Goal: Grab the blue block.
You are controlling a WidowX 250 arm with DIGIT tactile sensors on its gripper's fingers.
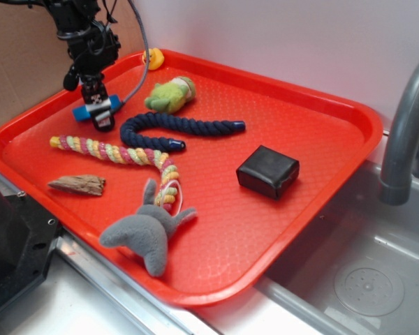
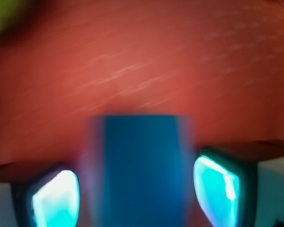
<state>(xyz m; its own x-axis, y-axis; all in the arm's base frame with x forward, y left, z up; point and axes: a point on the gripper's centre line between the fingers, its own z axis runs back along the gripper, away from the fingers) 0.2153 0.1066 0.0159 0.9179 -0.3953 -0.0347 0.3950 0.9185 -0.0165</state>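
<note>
Nearest the exterior camera, a grey plush toy (image 1: 148, 234) is seen lying on the red tray (image 1: 321, 132), close to its front rim. Just behind it, a multicoloured braided rope (image 1: 119, 155) is laid across the tray, its looped end touching the plush toy. A small piece of brown wood (image 1: 77, 184) is found to the left of that loop, apart from it. Toward the right, a glossy black box (image 1: 267, 171) is set flat on the tray, well apart from everything else. Further back, a dark navy rope (image 1: 174, 129) is curved between the braided rope and a green plush toy (image 1: 170, 94). A small yellow object (image 1: 153, 58) is seen at the tray's far rim. To the right of the tray, a metal sink (image 1: 356, 279) with a grey faucet (image 1: 405, 125) is visible.

At the far left of the tray, the blue block (image 1: 91, 109) is found between the fingers of the gripper (image 1: 98, 112), beside the bend of the navy rope and clear of it. In the wrist view, the blue block (image 2: 142, 170) is shown blurred between the two fingers (image 2: 217, 182), which are spread to either side of it; narrow gaps appear to remain, and whether the block is touched cannot be told. The red tray (image 2: 146, 61) fills the rest of that view, with a blurred green patch at the upper left corner.
</note>
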